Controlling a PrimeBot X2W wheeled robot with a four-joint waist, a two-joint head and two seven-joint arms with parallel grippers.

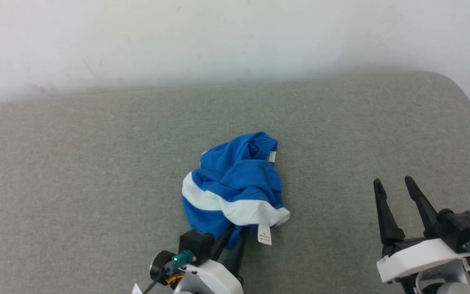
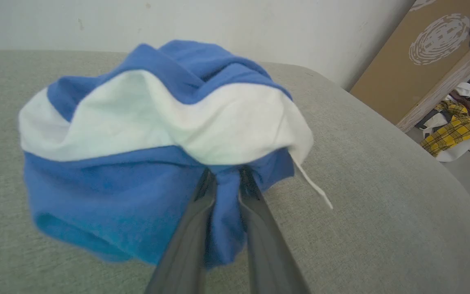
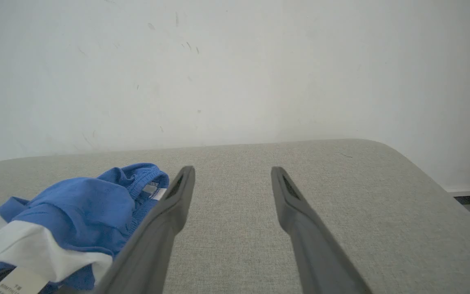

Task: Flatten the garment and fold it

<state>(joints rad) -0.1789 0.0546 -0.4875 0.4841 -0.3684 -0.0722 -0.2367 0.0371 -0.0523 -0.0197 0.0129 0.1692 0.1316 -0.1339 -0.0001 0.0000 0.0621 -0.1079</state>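
Note:
The garment (image 1: 235, 183) is a crumpled heap of bright blue cloth with a broad white band and small white tags, lying near the middle of the grey padded table (image 1: 96, 171). My left gripper (image 1: 231, 237) reaches into the heap's near edge. In the left wrist view its two dark fingers (image 2: 196, 212) pinch a blue fold of the garment (image 2: 137, 163), and their tips are tucked under the white band. My right gripper (image 1: 394, 183) stands open over bare table to the right of the heap. Its spread fingers (image 3: 169, 212) hold nothing, with the garment (image 3: 76, 204) to their left.
A white wall (image 1: 235, 36) runs behind the table. The table's rounded far right corner (image 1: 459, 90) drops to the floor. Beyond that edge, the left wrist view shows a brown cardboard panel (image 2: 414, 61) and a pile of clothes with yellow plaid (image 2: 457, 130).

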